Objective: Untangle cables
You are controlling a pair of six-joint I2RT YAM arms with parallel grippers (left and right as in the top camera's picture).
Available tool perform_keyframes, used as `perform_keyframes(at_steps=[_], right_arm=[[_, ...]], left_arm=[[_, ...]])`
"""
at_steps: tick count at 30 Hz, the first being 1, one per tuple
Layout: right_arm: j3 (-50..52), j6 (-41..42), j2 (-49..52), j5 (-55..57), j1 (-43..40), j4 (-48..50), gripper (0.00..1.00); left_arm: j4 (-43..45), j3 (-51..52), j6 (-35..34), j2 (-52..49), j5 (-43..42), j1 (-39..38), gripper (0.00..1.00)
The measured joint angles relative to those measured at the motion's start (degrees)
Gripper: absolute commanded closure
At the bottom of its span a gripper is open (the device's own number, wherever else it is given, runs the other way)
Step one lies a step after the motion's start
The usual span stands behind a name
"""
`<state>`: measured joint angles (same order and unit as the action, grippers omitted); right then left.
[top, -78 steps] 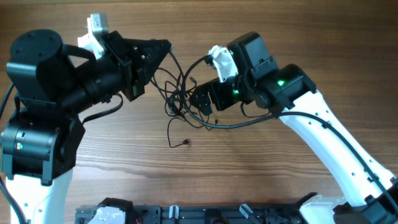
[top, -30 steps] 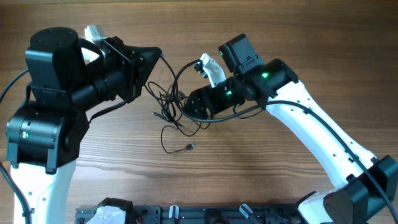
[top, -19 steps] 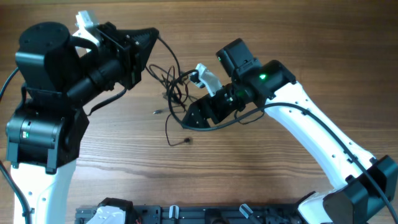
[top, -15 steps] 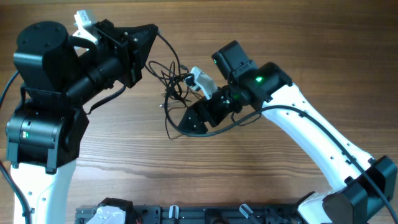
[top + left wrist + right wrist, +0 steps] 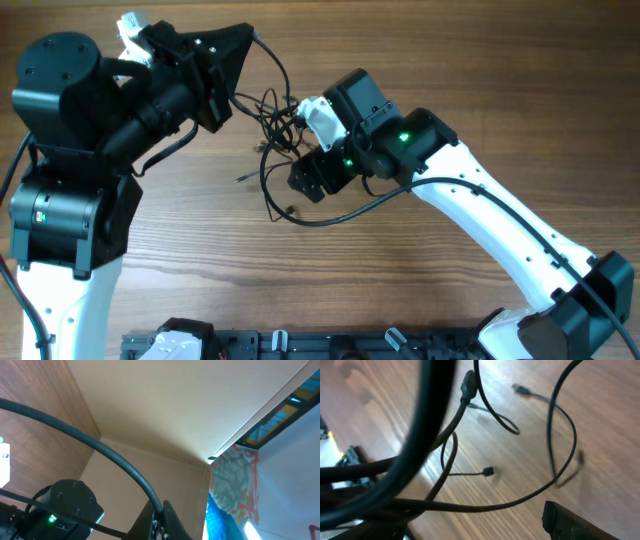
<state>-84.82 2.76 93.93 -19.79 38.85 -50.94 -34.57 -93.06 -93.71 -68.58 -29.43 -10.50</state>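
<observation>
the right claw [image 5: 306, 180] has swung left, closer to the cables [image 5: 274, 112] bunched between the arms over the surface [image 5: 200, 235]. it gapes wide, empty. the left claw [image 5: 250, 38] is pinched on one strand running up-left. the bunch lies just beyond the right claw, the nearer one.

Three views: one high, two on my wrists.
My overhead camera looks straight down on the table [image 5: 430, 300]. My right wrist camera hangs close above the wood and shares the cables [image 5: 272, 125] with it. My left wrist camera looks sideways into the room.
</observation>
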Motion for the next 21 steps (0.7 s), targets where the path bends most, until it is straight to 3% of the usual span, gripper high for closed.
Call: perform_keyframes(at_steps=[3, 9, 10, 11, 14, 16, 21], right_arm=[[0.0, 0.0, 0.0, 1.2, 0.0, 1.4, 0.14], [0.0, 0.2, 0.0, 2.3, 0.0, 4.8, 0.26], [0.0, 0.2, 0.0, 2.3, 0.0, 5.2, 0.30], [0.0, 0.2, 0.0, 2.3, 0.0, 5.4, 0.54], [0.0, 0.2, 0.2, 2.4, 0.0, 6.6, 0.82], [0.0, 0.3, 0.7, 2.5, 0.0, 6.8, 0.95], [0.0, 0.4, 1.8, 2.6, 0.0, 6.9, 0.96]], left_arm=[[0.3, 0.0, -0.7, 0.0, 0.0, 0.0, 0.96], [1.0, 0.0, -2.3, 0.0, 0.0, 0.0, 0.96], [1.2, 0.0, -2.7, 0.0, 0.0, 0.0, 0.96], [1.3, 0.0, -3.1, 0.0, 0.0, 0.0, 0.96], [2.9, 0.0, -4.3, 0.0, 0.0, 0.0, 0.96], [3.2, 0.0, -4.6, 0.0, 0.0, 0.0, 0.96], [3.3, 0.0, -4.8, 0.0, 0.0, 0.0, 0.96]])
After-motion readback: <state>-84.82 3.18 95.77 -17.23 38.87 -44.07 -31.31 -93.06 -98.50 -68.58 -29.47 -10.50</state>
